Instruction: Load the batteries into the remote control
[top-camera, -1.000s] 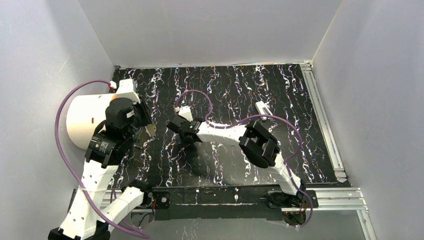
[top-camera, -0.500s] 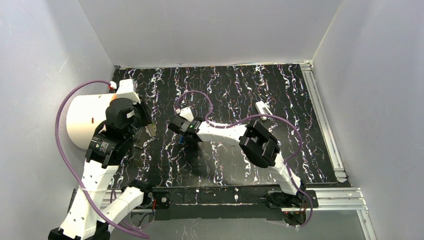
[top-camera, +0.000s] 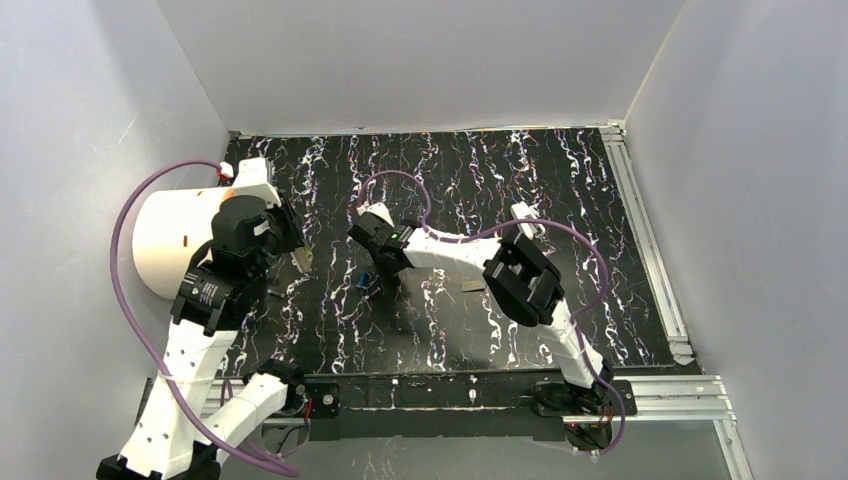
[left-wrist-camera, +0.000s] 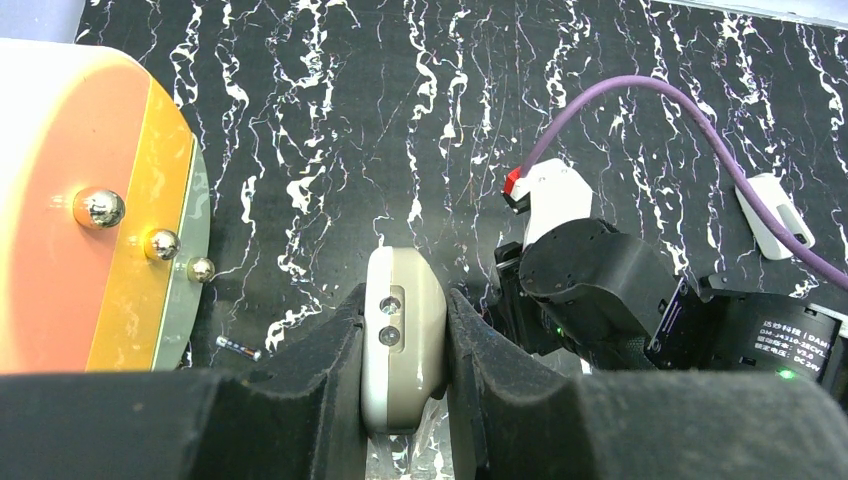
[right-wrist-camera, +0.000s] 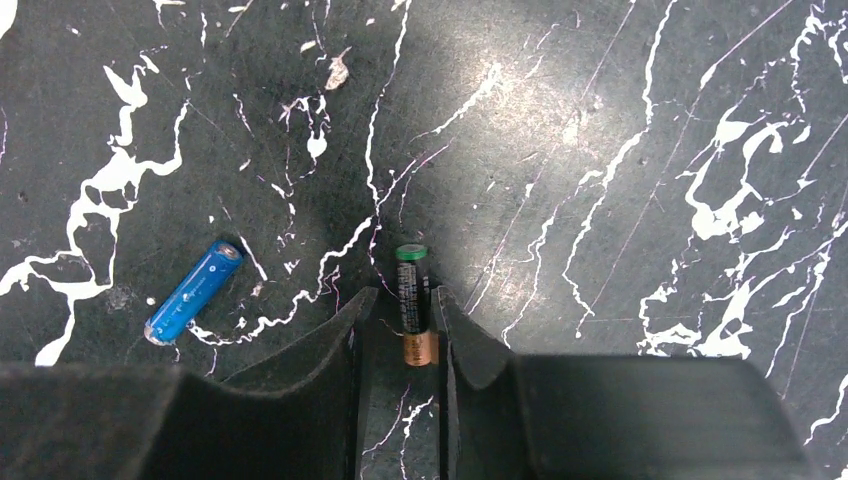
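Observation:
My left gripper (left-wrist-camera: 405, 296) is shut on a beige remote control (left-wrist-camera: 403, 340), seen end on between its black pads; in the top view the remote (top-camera: 301, 259) hangs at the mat's left. My right gripper (right-wrist-camera: 405, 292) is low over the mat, its jaws narrowly open astride a dark battery with a green tip and a copper end (right-wrist-camera: 410, 270). The right pad touches it and a gap shows on the left. A blue battery (right-wrist-camera: 192, 292) lies to the left of the fingers, also visible on the mat (top-camera: 366, 279). A tiny dark battery (left-wrist-camera: 237, 347) lies near the round object.
A large white and orange round object (top-camera: 170, 240) stands at the mat's left edge. A small white oblong piece (top-camera: 524, 215) lies at the right. A small grey flat piece (top-camera: 472, 287) lies under the right arm. Aluminium rails (top-camera: 650, 240) border the mat.
My right gripper has shifted a little to the right and away from me, uncovering the blue battery in the top view, and its jaws have narrowed. The left arm has not moved.

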